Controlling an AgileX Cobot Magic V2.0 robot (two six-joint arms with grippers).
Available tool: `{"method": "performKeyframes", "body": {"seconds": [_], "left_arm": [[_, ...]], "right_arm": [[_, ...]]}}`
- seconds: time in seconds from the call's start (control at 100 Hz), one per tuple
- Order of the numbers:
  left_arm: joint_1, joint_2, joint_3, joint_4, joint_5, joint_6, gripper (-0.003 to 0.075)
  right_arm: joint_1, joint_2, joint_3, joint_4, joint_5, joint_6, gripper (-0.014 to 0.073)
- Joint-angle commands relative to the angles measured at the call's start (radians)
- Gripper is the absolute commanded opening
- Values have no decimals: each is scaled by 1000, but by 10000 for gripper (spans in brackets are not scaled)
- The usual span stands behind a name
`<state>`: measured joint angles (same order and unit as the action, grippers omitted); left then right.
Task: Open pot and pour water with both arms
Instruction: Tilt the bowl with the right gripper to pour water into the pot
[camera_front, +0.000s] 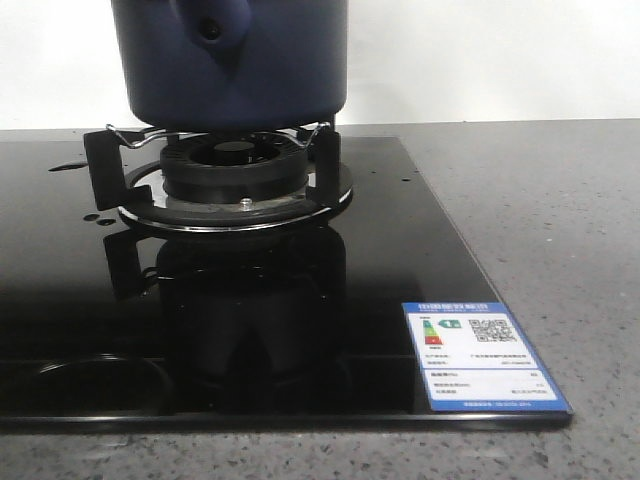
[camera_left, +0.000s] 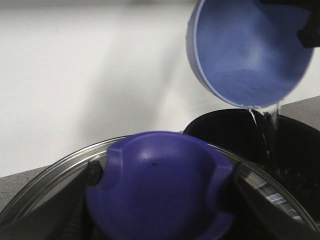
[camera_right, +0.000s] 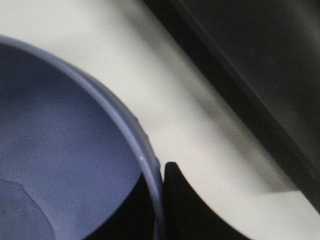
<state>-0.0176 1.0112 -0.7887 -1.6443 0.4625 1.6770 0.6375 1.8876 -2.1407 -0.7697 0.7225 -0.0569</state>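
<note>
Pouring is under way: left fingers (camera_left: 160, 200) clamp the glass lid's knob (camera_left: 160, 185), right fingers grip the tilted bowl (camera_left: 250, 50), streaming water into the pot (camera_left: 235, 135) at lower right; next, level the bowl.

The pot (camera_front: 232, 62) is cut off by the upper edge of the front view, so its rim and mouth are not shown there. In the left wrist view, the glass lid (camera_left: 60, 175) is cropped at the lower edge, and the left gripper's fingers (camera_left: 250, 200) are largely hidden behind the lid's knob (camera_left: 160, 185). The bowl (camera_right: 65, 150) is shown only in part and blurred in the right wrist view; the right gripper's hold cannot be made out.
</note>
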Motion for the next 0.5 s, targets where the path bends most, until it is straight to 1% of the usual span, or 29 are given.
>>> {"method": "performKeyframes", "body": {"seconds": [0.0,0.11,0.3,0.49], "left_arm": [[-8,-21,-33,-60,20,0,190],[-8,-21,-33,-60,20,0,190],[-8,-20,-33,-60,20,0,190],[-26,-12,-33,-60,13,0,190]], "right_arm": [[3,-54,-24,-86,-149,0,-42],[4,-54,-24,-136,-201,0,-42],[4,-53,-24,-276,-262,0,-42],[4,-53,-24,-343,-329,0,-42]]}}
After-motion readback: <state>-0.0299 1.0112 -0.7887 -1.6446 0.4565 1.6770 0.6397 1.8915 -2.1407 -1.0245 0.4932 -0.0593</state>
